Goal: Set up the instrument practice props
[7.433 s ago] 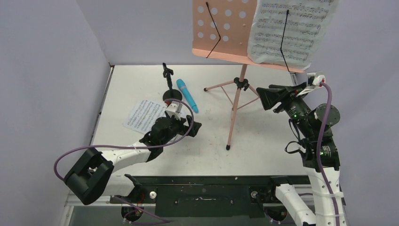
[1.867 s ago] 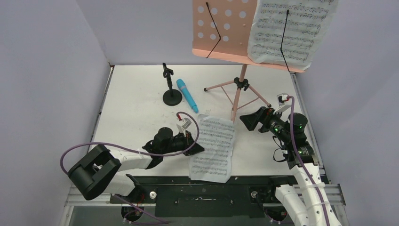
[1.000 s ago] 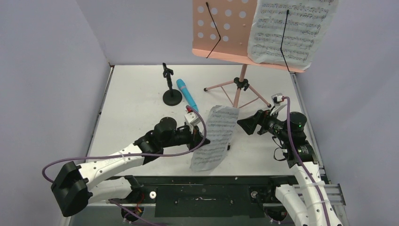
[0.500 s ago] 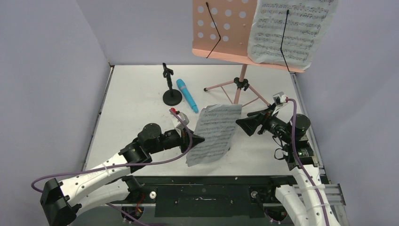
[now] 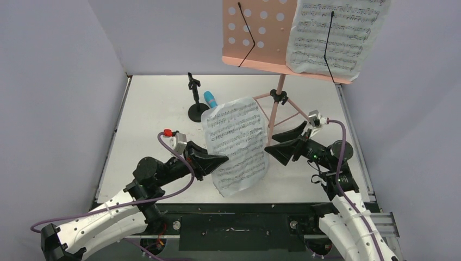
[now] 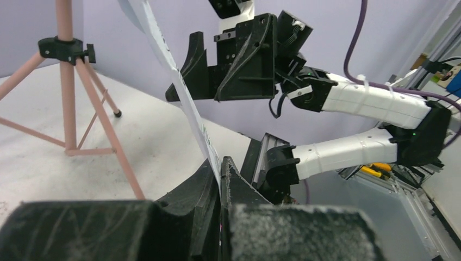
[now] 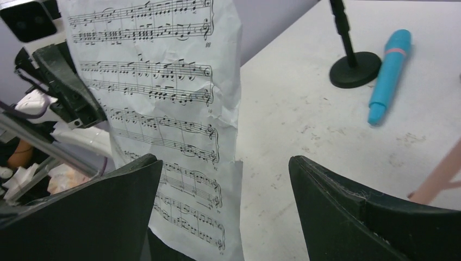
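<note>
Near: our left gripper point(image 5: 223, 159), clamped on the loose sheet-music page point(image 5: 236, 144), now upright and clear of the table point(image 5: 152, 109); our right gripper point(image 5: 276, 145) gapes beside it, empty; we judge handover next; far: pink music stand point(image 5: 260, 32), half bare

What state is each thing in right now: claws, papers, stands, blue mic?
left gripper: shut on the loose page's edge.
right gripper: open, facing that page, not closed on it.
loose page: held upright off the table.
music stand: standing upright.
page on stand: resting on the stand's right side.
microphone: lying on the table.
mic stand: upright, holding nothing.
</note>
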`<state>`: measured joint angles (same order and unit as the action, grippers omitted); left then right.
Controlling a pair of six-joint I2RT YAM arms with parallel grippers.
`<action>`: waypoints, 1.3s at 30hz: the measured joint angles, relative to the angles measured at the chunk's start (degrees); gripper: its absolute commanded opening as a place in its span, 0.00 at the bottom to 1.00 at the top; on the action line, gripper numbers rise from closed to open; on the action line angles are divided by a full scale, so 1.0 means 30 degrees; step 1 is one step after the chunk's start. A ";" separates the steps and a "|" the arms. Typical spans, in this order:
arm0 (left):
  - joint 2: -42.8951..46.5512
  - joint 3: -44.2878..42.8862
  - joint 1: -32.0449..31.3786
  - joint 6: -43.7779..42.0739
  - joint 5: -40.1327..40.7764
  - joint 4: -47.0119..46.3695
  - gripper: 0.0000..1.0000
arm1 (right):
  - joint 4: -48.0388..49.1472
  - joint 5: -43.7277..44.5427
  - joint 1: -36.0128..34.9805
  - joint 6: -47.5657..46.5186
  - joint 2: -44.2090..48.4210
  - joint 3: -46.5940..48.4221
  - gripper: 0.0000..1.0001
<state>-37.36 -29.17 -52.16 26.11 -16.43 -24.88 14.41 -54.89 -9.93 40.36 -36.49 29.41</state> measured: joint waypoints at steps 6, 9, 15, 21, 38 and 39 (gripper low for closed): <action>-0.0058 -0.0015 0.0000 0.0678 -0.0852 -0.0656 0.00 | 0.1763 -0.0197 -0.2280 0.0539 -0.0721 0.0000 0.91; -0.0124 -0.0029 0.0000 0.0918 -0.1202 -0.0809 0.00 | 0.2412 -0.0219 -0.2878 0.0867 -0.1217 0.0000 0.93; -0.0138 -0.0036 0.0000 0.1202 -0.1472 -0.1129 0.00 | 0.3570 -0.0277 -0.3738 0.1523 -0.1574 0.0007 0.91; -0.0175 -0.0036 0.0000 0.1246 -0.1501 -0.1129 0.00 | 0.3883 -0.0532 -0.4517 0.1494 -0.1588 0.0044 0.61; 0.0197 -0.0036 0.0000 0.0437 -0.0546 0.0794 0.00 | 0.2404 -0.0831 -0.4896 0.0408 -0.1042 0.1020 0.46; 0.0182 -0.0036 0.0000 0.0437 -0.0444 0.0801 0.00 | 0.2404 -0.0831 -0.4983 0.0379 -0.1049 0.1042 0.45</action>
<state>-36.82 -29.28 -52.16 27.42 -17.76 -22.48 21.63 -57.39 -24.88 41.50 -39.64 32.53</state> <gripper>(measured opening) 0.007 0.478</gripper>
